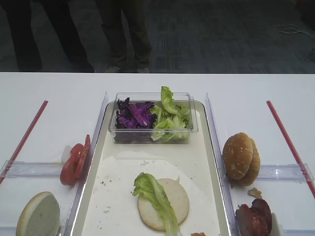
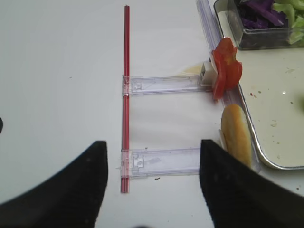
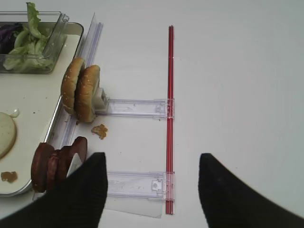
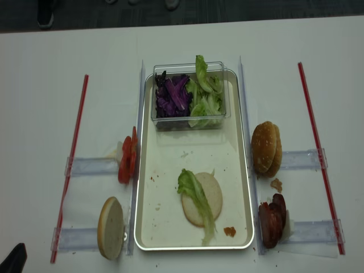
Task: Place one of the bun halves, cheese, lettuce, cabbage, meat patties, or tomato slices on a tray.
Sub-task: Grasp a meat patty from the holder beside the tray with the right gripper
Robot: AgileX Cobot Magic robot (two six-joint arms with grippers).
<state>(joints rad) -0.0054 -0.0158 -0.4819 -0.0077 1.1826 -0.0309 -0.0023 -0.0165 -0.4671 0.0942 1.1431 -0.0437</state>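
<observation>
Standing along the tray's left edge, a pale bun half (image 4: 111, 227) and the tomato slices (image 4: 126, 160) are being propped upright in holders; toppling is being risked if nudged. On the tray (image 4: 170, 227), a lettuce (image 4: 196, 196) leaf is draping loosely over a bun base (image 4: 211, 196) and could be dragged off. Both the left end effector (image 2: 152, 190) and right end effector (image 3: 152, 190) are being held apart, gripping nothing.

On the white table (image 1: 59, 98), the tray (image 1: 98, 196) held a pale bun half (image 1: 172, 204) at 6 o'clock with a lettuce leaf (image 1: 155, 194) draped over it. A clear tub (image 1: 152, 136) of purple cabbage (image 1: 134, 115) and lettuce sat at 12 o'clock.
</observation>
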